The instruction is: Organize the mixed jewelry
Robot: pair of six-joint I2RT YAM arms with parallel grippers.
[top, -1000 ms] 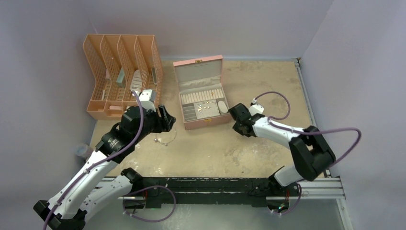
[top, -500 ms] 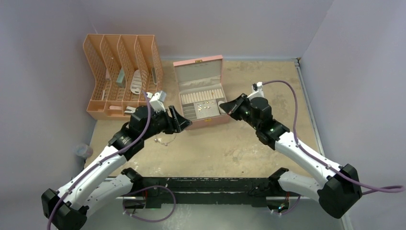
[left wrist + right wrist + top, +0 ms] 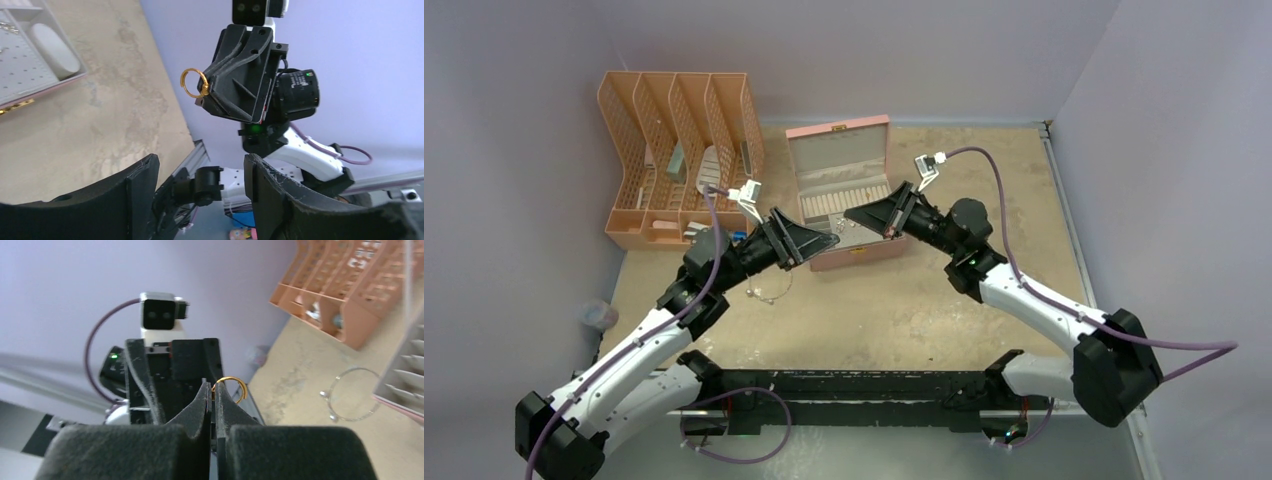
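Observation:
My right gripper (image 3: 848,213) is shut on a small gold ring (image 3: 232,388), pinched at its fingertips (image 3: 210,386). It hangs in the air over the front of the pink jewelry box (image 3: 838,136). My left gripper (image 3: 832,238) is open and empty and points at the right gripper from close by. In the left wrist view the ring (image 3: 194,82) shows in the right gripper's tip (image 3: 207,89), beyond my open left gripper (image 3: 200,162). A thin silver loop with charms (image 3: 770,290) lies on the table left of the box; it also shows in the right wrist view (image 3: 351,400). Tiny pieces (image 3: 854,218) sit in the box tray.
An orange file organizer (image 3: 679,150) stands at the back left, also in the right wrist view (image 3: 350,295). The box's open lid stands upright behind its tray. A white pad (image 3: 52,47) lies in the tray corner. A small translucent object (image 3: 596,316) sits at the table's left edge.
Both arms lifted and swung toward each other over the box front. The right gripper reached left with the ring; the left gripper tilted up to face it.

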